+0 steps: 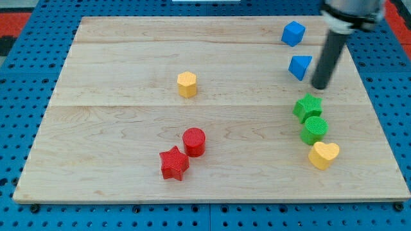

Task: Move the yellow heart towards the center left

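Here, my tip (pixel 319 86) beside blue triangle (pixel 300 66)

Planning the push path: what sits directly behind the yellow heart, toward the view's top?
The green cylinder touches the yellow heart block, with the green star beyond. My tip is farther up. Nothing hidden.

Robotics lab bench setup, not a home or shop. Evidence: pale wooden board of glued planks (pixel 128 128) sits on a blue perforated grid mat (pixel 19 77) with regular holes, typical fixture base. Red perforated surface (pixel 13 19) shows at far left corner. Dark cylindrical rod (pixel 327 61) hangs from a machine mount at far right. Small ribbed 3D-printed plastic test blocks on the board, e.g. red ribbed cylinder (pixel 194 141), green ribbed star (pixel 308 106).
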